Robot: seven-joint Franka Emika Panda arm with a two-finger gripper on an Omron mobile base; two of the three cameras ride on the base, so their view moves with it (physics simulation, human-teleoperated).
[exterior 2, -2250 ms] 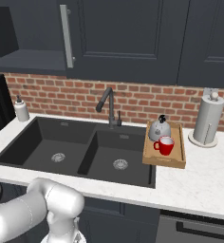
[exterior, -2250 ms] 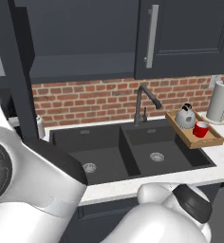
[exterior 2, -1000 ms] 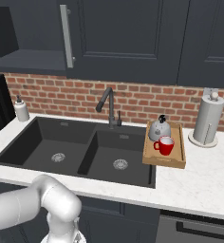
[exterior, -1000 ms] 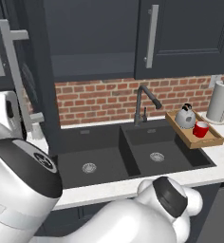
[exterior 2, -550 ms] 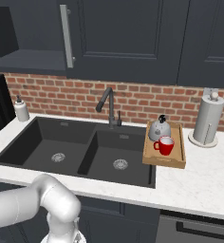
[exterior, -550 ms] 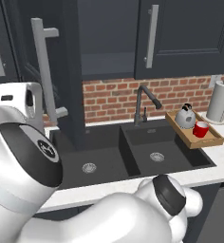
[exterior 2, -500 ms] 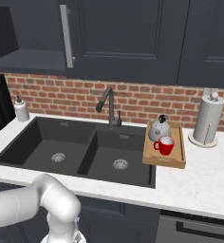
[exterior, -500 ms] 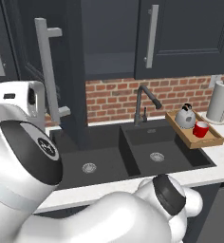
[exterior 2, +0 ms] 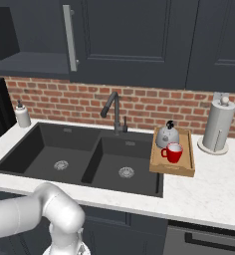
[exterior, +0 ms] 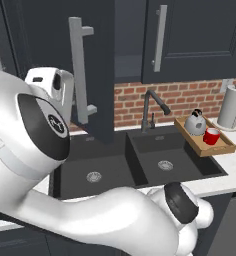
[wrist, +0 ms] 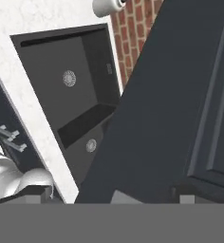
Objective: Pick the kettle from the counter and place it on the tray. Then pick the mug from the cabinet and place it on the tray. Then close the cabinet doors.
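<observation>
The silver-grey kettle [exterior: 195,122] [exterior 2: 167,134] and the red mug [exterior: 211,136] [exterior 2: 173,153] stand side by side on the wooden tray [exterior: 225,148] [exterior 2: 187,168], which lies on the white counter [exterior 2: 209,191] right of the black sink. The cabinet [exterior 2: 20,47] shows a dark shelf. Its right door [exterior: 200,40] [exterior 2: 134,35] is flat shut. Its left door [exterior: 97,65] [wrist: 180,95] stands partly swung out. My gripper [exterior: 66,94] is open, close against the left door's outer face beside its silver bar handle [exterior: 79,75], holding nothing.
A white paper-towel roll [exterior: 231,105] [exterior 2: 217,127] stands right of the tray. A dark faucet [exterior 2: 114,112] rises behind the double sink [exterior 2: 79,159]. A soap dispenser [exterior 2: 22,115] and a black appliance [exterior 2: 0,114] sit at the left. My arm bulks across the left base view.
The left cabinet door has swung rightward toward shut, with my hand following against it. Kettle, mug and tray have not moved.
</observation>
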